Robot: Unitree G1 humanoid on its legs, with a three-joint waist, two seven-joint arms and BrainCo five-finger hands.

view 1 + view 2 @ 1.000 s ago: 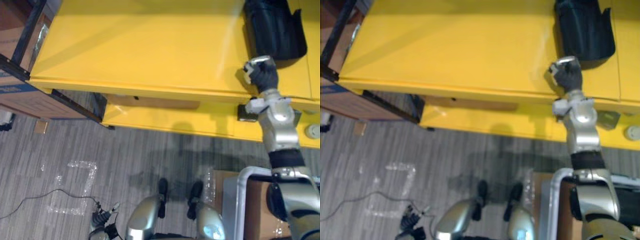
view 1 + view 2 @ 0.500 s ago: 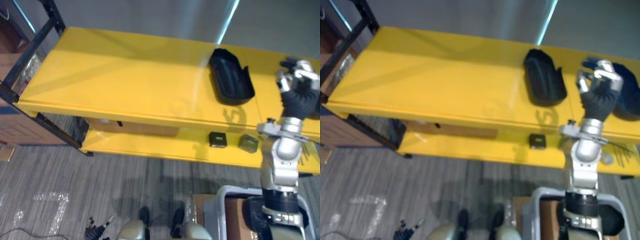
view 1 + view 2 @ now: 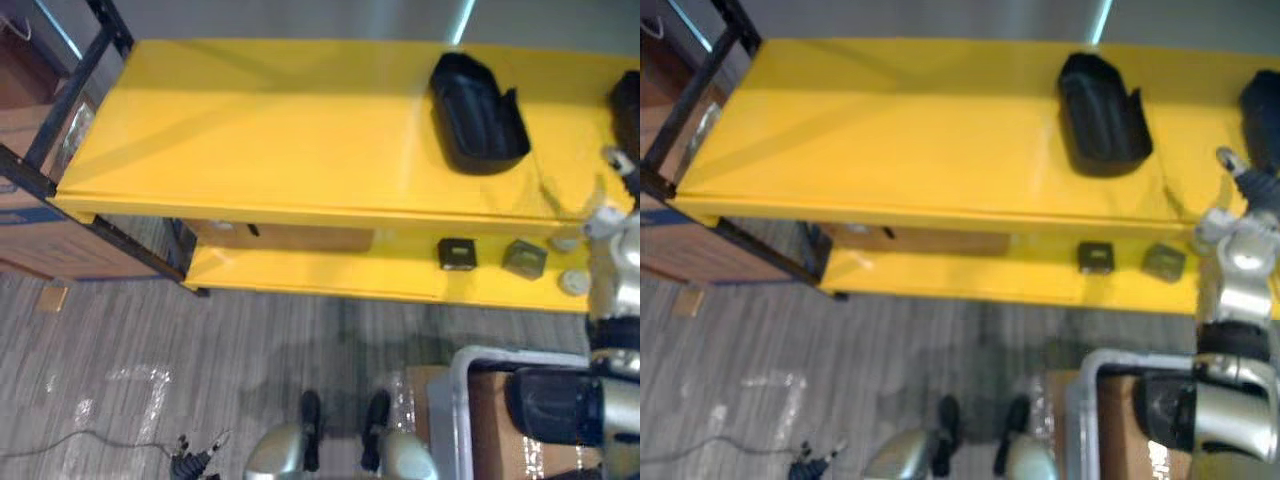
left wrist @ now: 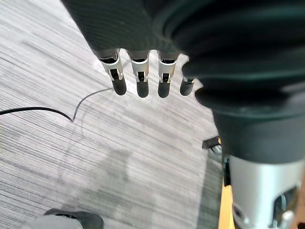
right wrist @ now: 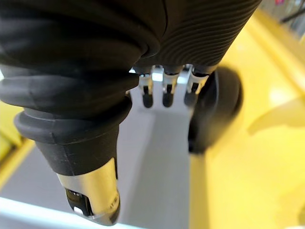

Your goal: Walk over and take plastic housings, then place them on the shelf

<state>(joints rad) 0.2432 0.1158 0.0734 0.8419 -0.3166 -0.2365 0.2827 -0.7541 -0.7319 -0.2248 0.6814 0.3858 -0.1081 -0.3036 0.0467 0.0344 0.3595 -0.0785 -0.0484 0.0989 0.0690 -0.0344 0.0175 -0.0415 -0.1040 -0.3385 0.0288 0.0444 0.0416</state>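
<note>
Your right hand (image 5: 164,93), fingers released and empty, hovers near a black housing (image 5: 217,109) on the yellow shelf (image 3: 260,120). Your left hand (image 4: 143,81) hangs loose-fingered above the floor (image 4: 71,157).

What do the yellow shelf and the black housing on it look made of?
Yellow shelf: likely painted sheet metal. It is smooth and glossy, with a soft sheen across the top and a folded front lip. Black housing: probably moulded plastic with a matte-to-satin finish, thin curved walls and a notched rim.
</note>
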